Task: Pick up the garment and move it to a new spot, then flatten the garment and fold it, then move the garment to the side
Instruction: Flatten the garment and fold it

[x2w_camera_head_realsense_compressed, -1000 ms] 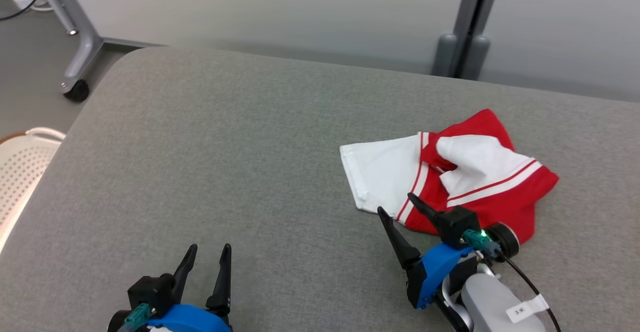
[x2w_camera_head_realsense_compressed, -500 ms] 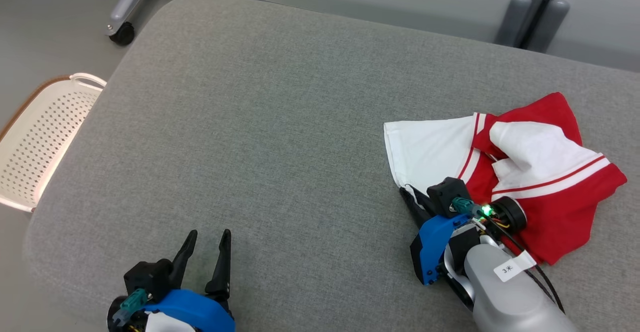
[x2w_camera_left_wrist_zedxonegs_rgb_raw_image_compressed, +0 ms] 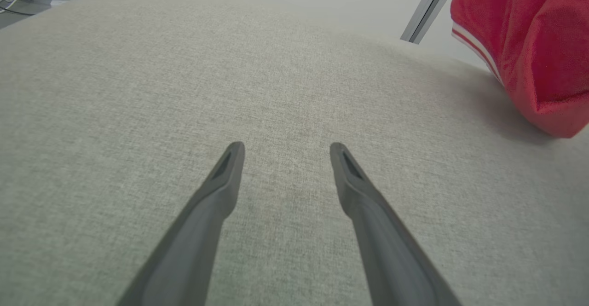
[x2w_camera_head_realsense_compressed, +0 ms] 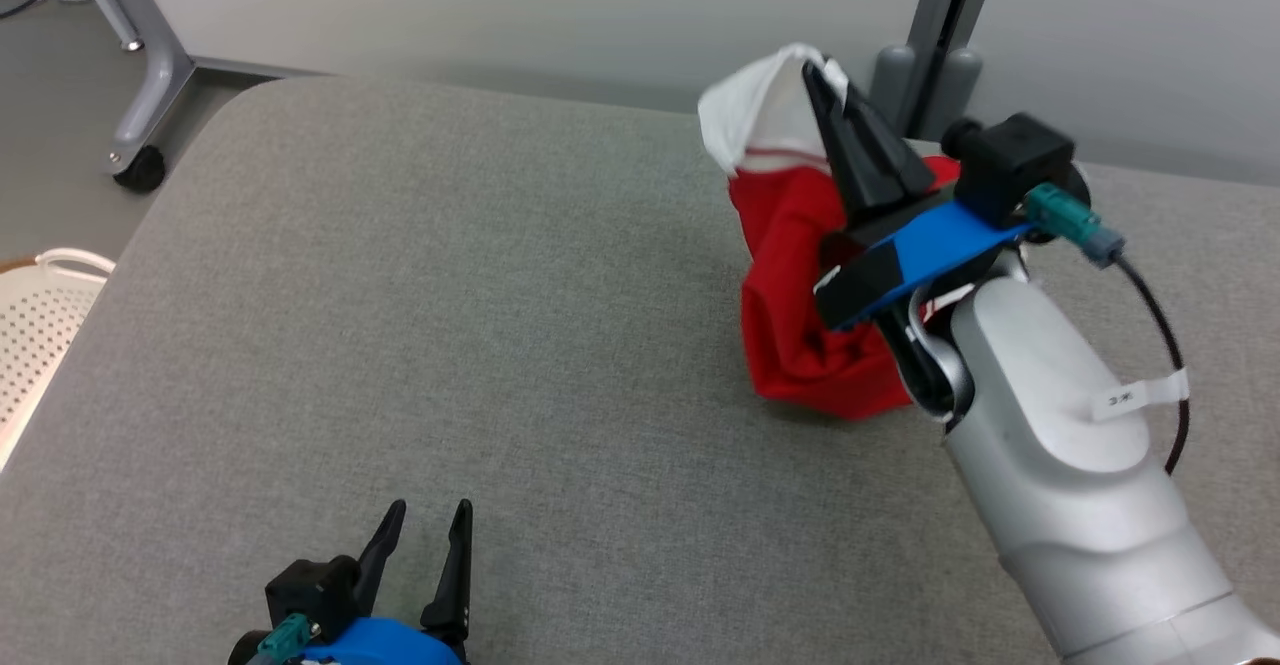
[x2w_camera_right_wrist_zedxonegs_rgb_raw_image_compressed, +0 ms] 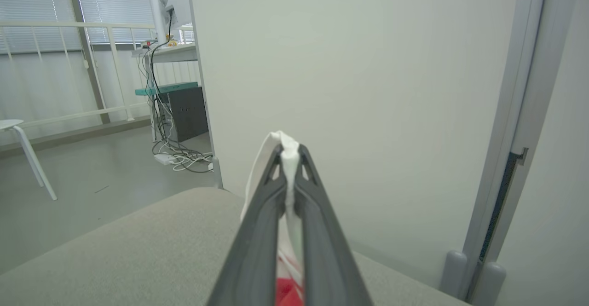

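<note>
Fingers [x2w_camera_right_wrist_zedxonegs_rgb_raw_image_compressed: 257,237] of the right gripper [x2w_camera_head_realsense_compressed: 822,80] are pressed together on a white hem of the garment [x2w_camera_head_realsense_compressed: 790,285], pinched at the very tips, upper right of centre in the head view. The right wrist view shows that white edge squeezed between the two tips, with a bit of red lower down. The hold is on an edge rather than the bunched middle, probably so the cloth hangs and opens under its own weight. The red body droops below the tips toward the table [x2w_camera_head_realsense_compressed: 450,295]. Whether its lowest fold touches the surface I cannot tell; in the left wrist view it sits at the upper right, with a shadow close beneath.

The left gripper [x2w_camera_head_realsense_compressed: 430,517] is at the bottom left of the head view, fingers spread and empty, low over the table. It looks parked there, well apart from the cloth, to leave the carry path free and to be ready for a second corner.

This is the pick-up-and-move step; flattening and folding are not yet begun. With so thin a pinch, the hem could slip during a fast swing.
</note>
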`<state>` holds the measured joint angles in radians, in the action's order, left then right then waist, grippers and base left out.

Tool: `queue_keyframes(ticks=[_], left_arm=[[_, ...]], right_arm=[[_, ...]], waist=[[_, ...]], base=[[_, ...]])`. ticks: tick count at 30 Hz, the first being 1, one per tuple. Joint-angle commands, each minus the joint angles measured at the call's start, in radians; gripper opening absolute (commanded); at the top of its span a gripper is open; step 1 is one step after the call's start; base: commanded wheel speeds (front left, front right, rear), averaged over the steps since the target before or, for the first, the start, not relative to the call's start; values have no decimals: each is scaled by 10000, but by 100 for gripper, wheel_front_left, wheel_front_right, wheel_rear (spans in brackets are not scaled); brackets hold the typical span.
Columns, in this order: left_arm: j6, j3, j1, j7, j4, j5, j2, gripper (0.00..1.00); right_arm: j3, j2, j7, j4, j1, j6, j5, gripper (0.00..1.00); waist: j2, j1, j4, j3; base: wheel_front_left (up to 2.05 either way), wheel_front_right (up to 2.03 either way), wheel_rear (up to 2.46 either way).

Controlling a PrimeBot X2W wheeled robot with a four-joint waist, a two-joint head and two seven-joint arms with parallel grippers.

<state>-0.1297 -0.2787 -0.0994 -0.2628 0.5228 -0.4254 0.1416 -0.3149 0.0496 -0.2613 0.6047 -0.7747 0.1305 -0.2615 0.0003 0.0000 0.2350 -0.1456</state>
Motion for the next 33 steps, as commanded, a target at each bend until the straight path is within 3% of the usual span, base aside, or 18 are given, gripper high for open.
queue_keyframes(ticks=[1,9,15,21,25,33], left_arm=[[-17,-22,78,-21,27,44,-2,100],[-17,-14,542,-22,265,396,-297,100],[-16,-280,567,-21,401,440,-547,100],[-16,-354,696,-21,575,432,-645,100],[-16,-120,770,-21,619,460,-615,100],[-16,247,530,-21,421,369,-614,100]], right_arm=[[53,25,-40,-81,-116,5,-10,0],[483,10,-43,-977,-1369,5,575,0],[-73,19,-40,-413,-2345,5,776,0],[-65,36,-37,-464,-3245,5,-214,0],[699,49,-39,-245,-3534,3,-49,0],[3271,37,-42,1221,-1385,3,2691,0]], waist=[[-3,0,-296,314],[-3,0,-518,1081],[-3,0,70,1252],[-3,0,723,1311],[-3,0,710,1259],[-3,0,-192,800]], base=[[0,0,0],[0,0,0],[0,0,0],[0,0,0],[0,0,0],[0,0,0]])
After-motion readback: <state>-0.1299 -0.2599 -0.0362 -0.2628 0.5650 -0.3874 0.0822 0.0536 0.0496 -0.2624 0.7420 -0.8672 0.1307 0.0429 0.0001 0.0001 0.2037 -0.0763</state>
